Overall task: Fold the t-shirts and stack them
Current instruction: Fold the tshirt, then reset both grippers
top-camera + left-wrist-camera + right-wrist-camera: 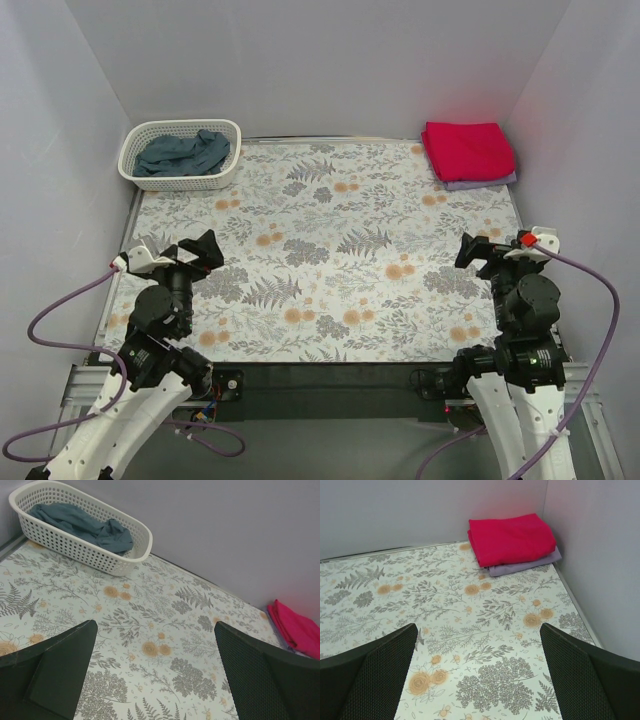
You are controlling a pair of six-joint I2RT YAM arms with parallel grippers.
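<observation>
The left gripper [155, 629] and right gripper [477, 627] both gape wide and empty above the near corners of the worktop [330, 300]. In the far right corner the folded red t-shirt [468, 150] lies on the lavender t-shirt [525, 565]. The blue-grey t-shirt [185, 153] sits crumpled in a white basket [172, 182] at the far left corner.

Basket [122, 562]: white, far left, on floral cloth [165, 607]
Blue-grey shirt [85, 525]: crumpled inside basket
Red shirt [298, 630]: folded, far right edge
Left gripper [155, 630]: fingers spread wide, above cloth
</observation>
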